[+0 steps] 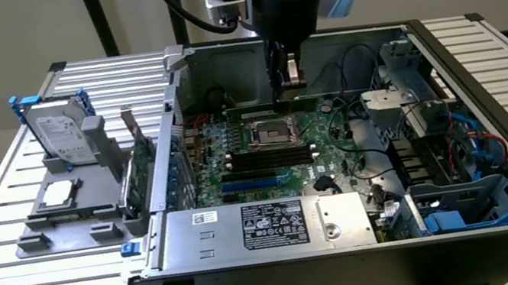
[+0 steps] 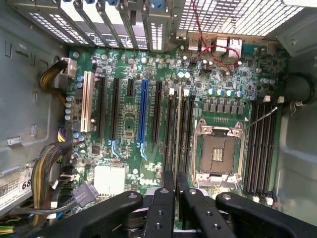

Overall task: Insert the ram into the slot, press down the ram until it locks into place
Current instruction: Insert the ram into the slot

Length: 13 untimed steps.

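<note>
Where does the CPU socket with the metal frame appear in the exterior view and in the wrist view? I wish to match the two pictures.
Exterior view: the CPU socket sits just behind a bank of black memory slots, farther from the camera.
Wrist view: the CPU socket lies between two banks of black memory slots.
Shared landmark: the bright-blue slot, beyond the memory slots from the socket.
</note>
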### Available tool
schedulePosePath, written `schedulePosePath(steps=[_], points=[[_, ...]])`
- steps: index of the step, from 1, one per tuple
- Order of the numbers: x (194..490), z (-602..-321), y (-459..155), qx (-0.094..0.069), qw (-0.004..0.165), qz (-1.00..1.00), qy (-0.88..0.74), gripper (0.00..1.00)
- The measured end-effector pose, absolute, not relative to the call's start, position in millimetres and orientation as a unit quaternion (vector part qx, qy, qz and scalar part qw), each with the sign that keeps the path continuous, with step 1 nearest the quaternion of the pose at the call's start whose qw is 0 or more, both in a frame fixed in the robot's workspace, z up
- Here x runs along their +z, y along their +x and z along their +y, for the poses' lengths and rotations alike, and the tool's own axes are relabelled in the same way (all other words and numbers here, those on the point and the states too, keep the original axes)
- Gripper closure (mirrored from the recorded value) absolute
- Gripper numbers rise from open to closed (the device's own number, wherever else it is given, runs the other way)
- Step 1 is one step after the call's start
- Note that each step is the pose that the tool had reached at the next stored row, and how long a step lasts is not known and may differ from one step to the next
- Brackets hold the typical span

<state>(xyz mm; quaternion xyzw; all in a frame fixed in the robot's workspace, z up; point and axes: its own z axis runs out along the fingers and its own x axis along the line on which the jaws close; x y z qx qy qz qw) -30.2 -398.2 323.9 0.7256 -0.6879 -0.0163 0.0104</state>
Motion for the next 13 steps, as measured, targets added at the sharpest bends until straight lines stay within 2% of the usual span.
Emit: schedulePosePath(steps=[13], points=[[301,-398,-26,-0.017,0.011,-0.688,0.725,0.86]])
